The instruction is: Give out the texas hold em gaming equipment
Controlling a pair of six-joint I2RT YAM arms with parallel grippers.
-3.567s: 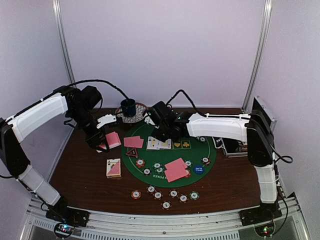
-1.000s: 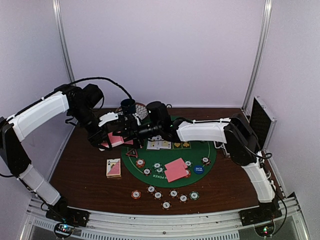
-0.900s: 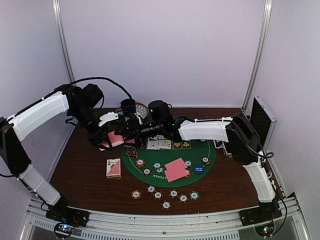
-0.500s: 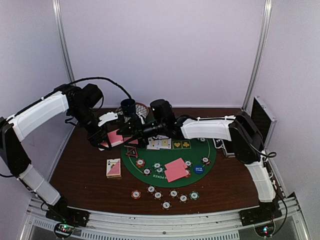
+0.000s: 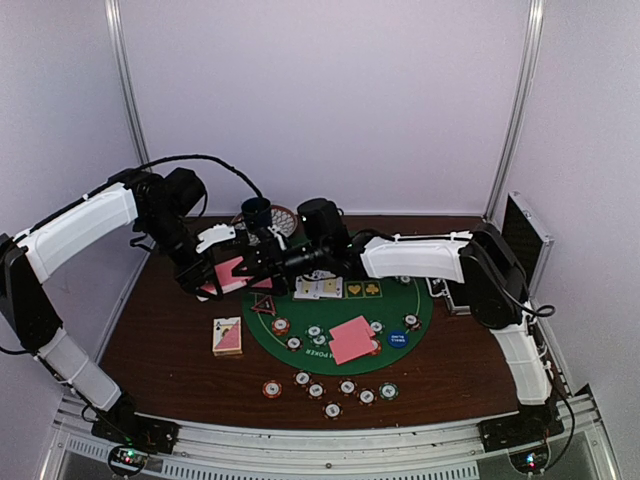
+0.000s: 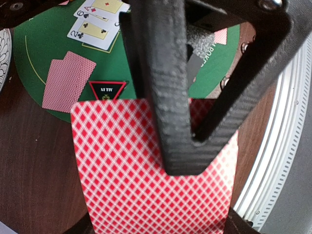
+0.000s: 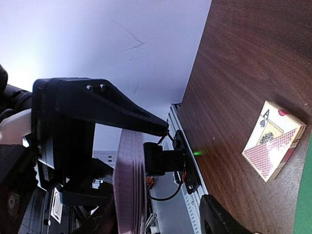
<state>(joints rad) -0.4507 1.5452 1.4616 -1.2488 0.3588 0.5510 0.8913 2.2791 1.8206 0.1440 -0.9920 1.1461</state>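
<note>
Above a dark wooden surface [image 5: 160, 350], the left pincer [image 5: 207, 283] pinches a stack of pink-backed playing cards [image 6: 146, 185]; the right pincer [image 5: 254, 259], spread, sits at the stack's edge.

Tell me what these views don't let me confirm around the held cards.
- Right gripper jaw state: top view, small and dark against the left gripper; right wrist view, its fingers cut off at the bottom edge.
- Count of held pink-backed cards: left wrist view, only the top back shows, under the right gripper's finger; right wrist view, edges blur.
- Poker chips' markings: top view, too small.
</note>
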